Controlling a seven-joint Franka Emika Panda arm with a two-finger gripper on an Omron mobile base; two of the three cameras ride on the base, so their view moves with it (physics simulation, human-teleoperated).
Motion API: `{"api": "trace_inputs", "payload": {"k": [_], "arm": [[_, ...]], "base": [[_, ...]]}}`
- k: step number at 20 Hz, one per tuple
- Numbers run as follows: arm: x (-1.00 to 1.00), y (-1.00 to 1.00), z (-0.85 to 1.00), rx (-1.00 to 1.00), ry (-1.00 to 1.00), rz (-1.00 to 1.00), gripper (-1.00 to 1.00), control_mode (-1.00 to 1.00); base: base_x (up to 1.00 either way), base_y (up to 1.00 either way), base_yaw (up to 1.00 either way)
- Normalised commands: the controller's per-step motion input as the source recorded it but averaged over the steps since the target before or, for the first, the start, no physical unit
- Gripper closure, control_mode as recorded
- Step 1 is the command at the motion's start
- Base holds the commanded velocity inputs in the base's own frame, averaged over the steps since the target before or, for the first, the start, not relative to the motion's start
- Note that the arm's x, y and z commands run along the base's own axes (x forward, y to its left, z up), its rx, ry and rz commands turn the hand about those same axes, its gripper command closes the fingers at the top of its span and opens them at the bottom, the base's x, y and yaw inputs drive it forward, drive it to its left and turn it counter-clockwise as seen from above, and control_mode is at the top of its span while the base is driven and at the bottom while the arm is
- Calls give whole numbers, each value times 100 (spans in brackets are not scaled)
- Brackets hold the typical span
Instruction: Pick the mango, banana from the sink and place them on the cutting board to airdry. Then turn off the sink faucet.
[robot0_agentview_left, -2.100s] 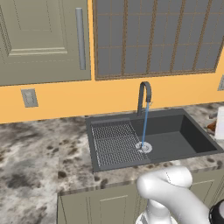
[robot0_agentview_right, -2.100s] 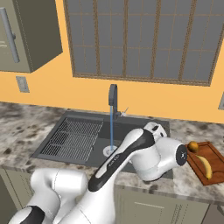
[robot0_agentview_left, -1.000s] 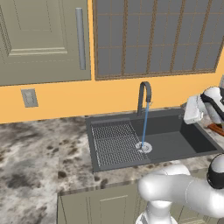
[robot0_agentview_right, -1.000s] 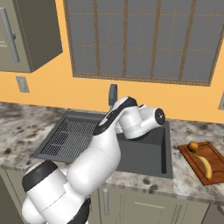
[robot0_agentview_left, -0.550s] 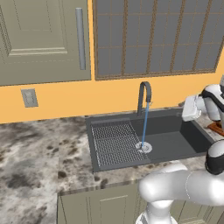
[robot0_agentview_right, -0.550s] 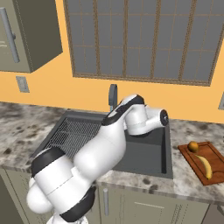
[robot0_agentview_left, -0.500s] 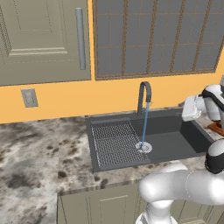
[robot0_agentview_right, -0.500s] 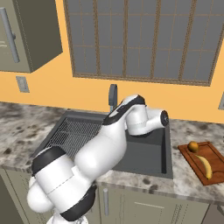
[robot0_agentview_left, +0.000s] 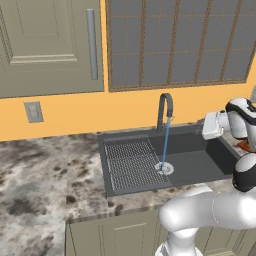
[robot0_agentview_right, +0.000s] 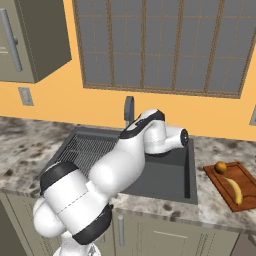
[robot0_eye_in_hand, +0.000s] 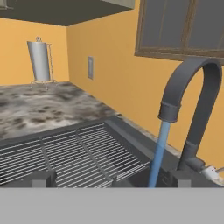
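A: Where's the claw (robot0_eye_in_hand: 111, 178)?

B: In the hand view its two tips stand wide apart with nothing between them, low over the sink (robot0_agentview_left: 200, 165), pointing at the sink faucet (robot0_eye_in_hand: 192, 109).

A: And the faucet?

B: One dark gooseneck, at about 10 o'clock from the claw, with one thin blue stream (robot0_agentview_left: 165, 142) falling to the single round drain (robot0_agentview_left: 163, 168).

A: The fruit?

B: One mango (robot0_agentview_right: 220, 167) and one banana (robot0_agentview_right: 233, 190), both lying on the one cutting board (robot0_agentview_right: 247, 182), on the tabletop (robot0_agentview_right: 210, 202) at 3 o'clock from the sink. The mango sits at 11 o'clock from the banana.

A: Any writing?

B: None that I can read.
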Motion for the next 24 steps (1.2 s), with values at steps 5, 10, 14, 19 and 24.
{"api": "trace_inputs", "payload": {"k": [5,10,14,19,24], "arm": [[23,9,-12,0,0,0,-100,-100],[28,0,-11,0,0,1,-100,-100],[30,0,-8,2,0,2,-100,-100],[29,0,-5,4,-1,11,-100,-100],[18,0,-9,4,-3,14,-100,-100]], "base": [[0,0,0],[0,0,0],[0,0,0],[0,0,0],[0,0,0]]}}
